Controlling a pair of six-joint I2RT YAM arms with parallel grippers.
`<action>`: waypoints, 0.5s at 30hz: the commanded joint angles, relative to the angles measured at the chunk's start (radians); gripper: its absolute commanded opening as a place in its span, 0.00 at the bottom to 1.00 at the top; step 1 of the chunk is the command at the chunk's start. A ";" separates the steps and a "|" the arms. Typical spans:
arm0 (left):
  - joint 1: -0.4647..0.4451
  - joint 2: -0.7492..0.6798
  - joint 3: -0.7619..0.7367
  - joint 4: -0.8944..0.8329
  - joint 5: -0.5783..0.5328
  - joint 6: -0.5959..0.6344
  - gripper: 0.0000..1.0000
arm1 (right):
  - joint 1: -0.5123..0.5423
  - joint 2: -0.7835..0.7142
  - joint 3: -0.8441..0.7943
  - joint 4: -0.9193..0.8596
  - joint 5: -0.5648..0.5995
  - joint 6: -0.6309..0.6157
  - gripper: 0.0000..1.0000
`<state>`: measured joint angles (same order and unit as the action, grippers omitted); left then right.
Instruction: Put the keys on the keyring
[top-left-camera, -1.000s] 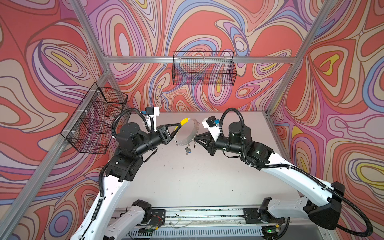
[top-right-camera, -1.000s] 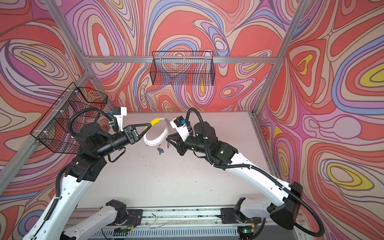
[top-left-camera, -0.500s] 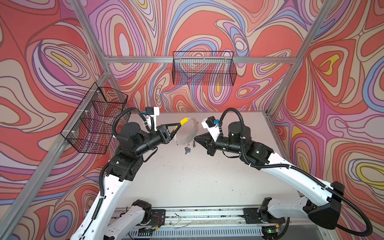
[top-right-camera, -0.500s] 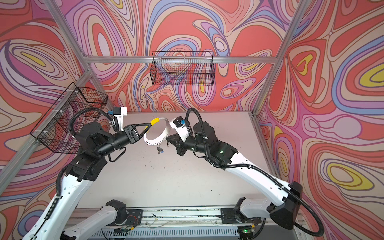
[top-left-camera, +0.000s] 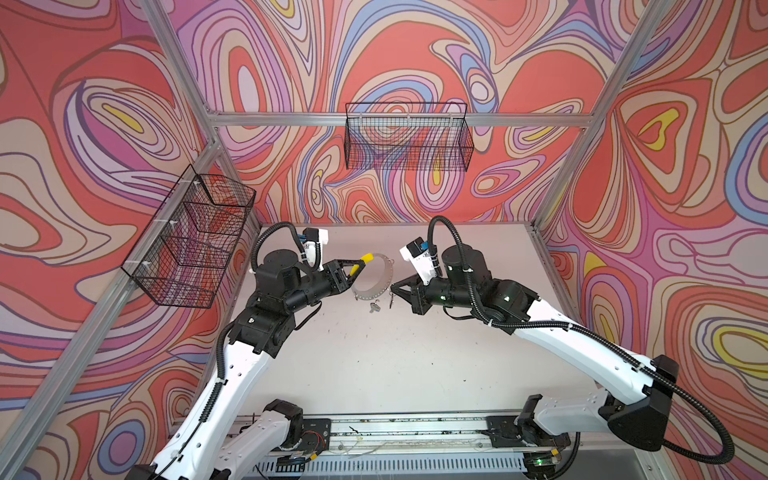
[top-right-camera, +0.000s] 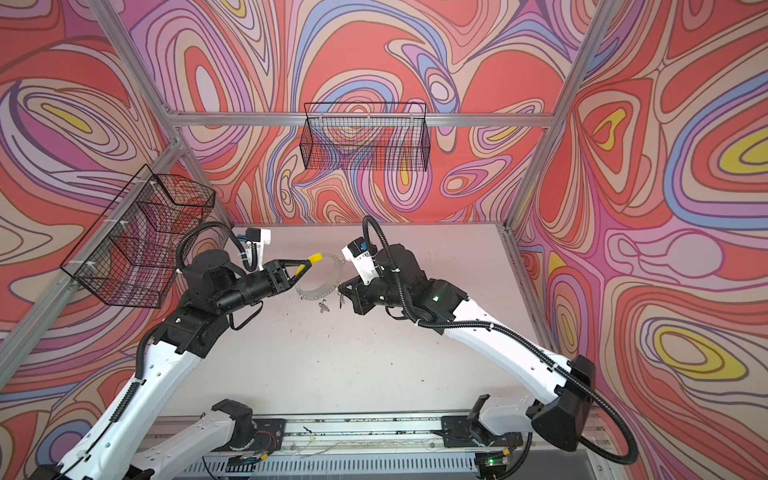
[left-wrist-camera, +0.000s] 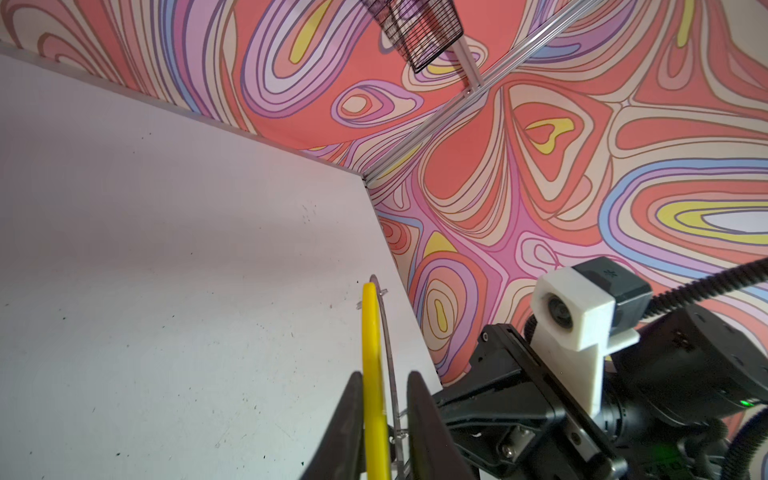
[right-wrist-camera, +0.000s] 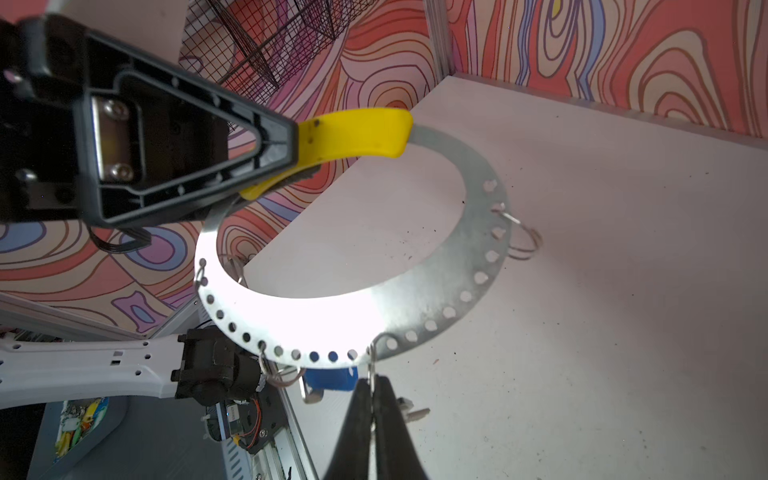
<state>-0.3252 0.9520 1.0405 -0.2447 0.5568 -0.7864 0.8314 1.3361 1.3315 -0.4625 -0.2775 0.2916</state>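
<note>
While aloft, keyring (right-wrist-camera: 473, 224) clear of walls (top-left-camera: 395, 62)

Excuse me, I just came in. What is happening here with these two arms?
A large flat grey metal ring with a yellow sleeve is held up above the white table. The left pincer straddles the sleeve, with a small gap on one side. The right pincer is shut on a thin wire loop at the ring's rim. A small key with a blue plastic tag seems to hang from the ring.
</note>
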 joint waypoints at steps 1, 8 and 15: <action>0.016 -0.007 -0.024 -0.002 0.014 -0.013 0.41 | -0.006 0.007 0.051 -0.015 -0.018 0.085 0.00; 0.073 -0.016 -0.050 -0.176 -0.009 0.006 0.53 | -0.033 0.073 0.057 -0.036 -0.049 0.203 0.00; 0.080 -0.009 -0.002 -0.342 -0.031 0.106 0.54 | -0.061 0.137 0.076 -0.055 -0.034 0.296 0.00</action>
<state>-0.2489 0.9501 1.0004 -0.4679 0.5461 -0.7456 0.7792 1.4582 1.3701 -0.4938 -0.3176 0.5247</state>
